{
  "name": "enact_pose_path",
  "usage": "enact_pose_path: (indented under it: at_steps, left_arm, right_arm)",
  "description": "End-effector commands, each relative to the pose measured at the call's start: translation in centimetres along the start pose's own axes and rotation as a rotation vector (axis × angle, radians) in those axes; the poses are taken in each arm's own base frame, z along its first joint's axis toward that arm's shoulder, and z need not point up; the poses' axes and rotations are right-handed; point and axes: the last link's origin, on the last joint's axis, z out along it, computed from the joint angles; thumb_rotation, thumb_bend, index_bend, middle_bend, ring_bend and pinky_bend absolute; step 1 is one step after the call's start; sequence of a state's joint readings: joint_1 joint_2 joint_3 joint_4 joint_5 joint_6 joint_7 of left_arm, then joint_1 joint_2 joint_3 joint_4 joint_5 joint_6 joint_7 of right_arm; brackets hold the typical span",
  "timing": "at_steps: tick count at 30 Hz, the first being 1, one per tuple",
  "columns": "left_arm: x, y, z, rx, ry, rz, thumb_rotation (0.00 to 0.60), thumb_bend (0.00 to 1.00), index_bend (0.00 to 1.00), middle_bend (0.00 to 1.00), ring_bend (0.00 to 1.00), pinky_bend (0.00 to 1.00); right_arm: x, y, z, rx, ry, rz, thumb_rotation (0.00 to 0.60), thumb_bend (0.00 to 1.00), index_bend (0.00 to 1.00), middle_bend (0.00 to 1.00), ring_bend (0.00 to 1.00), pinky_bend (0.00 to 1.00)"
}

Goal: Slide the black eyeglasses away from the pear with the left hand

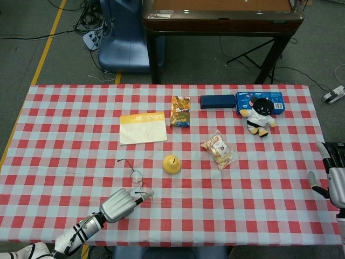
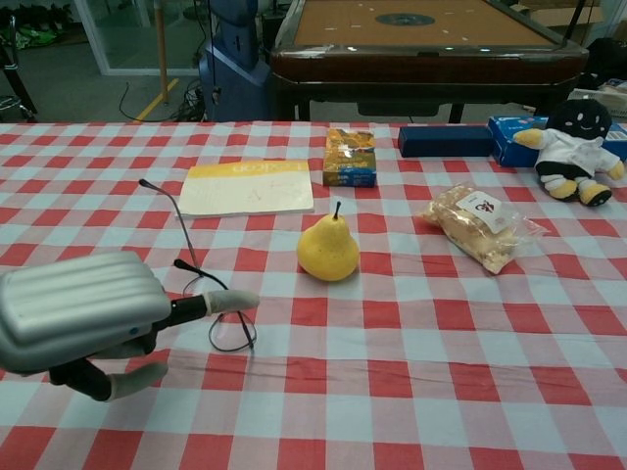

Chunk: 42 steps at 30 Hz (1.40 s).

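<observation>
The black thin-framed eyeglasses [image 1: 135,176] lie on the checked cloth just left of the yellow pear [image 1: 171,164], with one temple reaching up and left. In the chest view the eyeglasses [image 2: 230,331] sit left of and nearer than the pear [image 2: 328,251]. My left hand [image 1: 123,203] is at the front edge, one finger stretched out, its tip at the near lens. In the chest view the left hand [image 2: 86,313] holds nothing, and its fingertip lies over the frame's near rim. My right hand [image 1: 334,175] hovers at the table's right edge, away from everything, fingers apart.
A yellow-and-white card [image 1: 142,128] lies behind the glasses. A snack box [image 1: 180,111], a dark blue case [image 1: 217,101], a blue box [image 1: 259,100] with a plush doll [image 1: 260,116] and a bagged snack [image 1: 219,149] lie further back and right.
</observation>
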<state>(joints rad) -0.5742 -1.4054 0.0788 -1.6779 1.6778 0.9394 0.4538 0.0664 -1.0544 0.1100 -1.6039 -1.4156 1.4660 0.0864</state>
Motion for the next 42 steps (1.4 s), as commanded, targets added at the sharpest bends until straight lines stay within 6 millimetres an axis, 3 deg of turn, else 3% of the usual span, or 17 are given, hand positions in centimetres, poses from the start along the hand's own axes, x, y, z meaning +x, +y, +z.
enact_pose_path:
  at_steps: [1, 27, 42]
  left_arm:
    - [-0.2, -0.2, 0.3, 0.009, -0.01, -0.005, 0.6, 0.51, 0.0, 1.0, 0.93, 0.97]
    - [-1.8, -2.2, 2.6, 0.093, -0.095, -0.05, 0.6, 0.51, 0.0, 1.0, 0.93, 0.97]
    - [-0.2, -1.9, 0.1, 0.096, -0.041, -0.026, 0.6, 0.51, 0.0, 1.0, 0.93, 0.97]
  right_arm:
    - [0.0, 0.0, 0.0, 0.001, -0.001, 0.001, 0.6, 0.43, 0.0, 0.09, 0.0, 0.07]
    - [0.2, 0.2, -0.4, -0.001, 0.007, 0.008, 0.6, 0.43, 0.0, 0.09, 0.0, 0.07]
    - [0.1, 0.2, -0.4, 0.003, 0.008, 0.014, 0.6, 0.43, 0.0, 0.09, 0.0, 0.07]
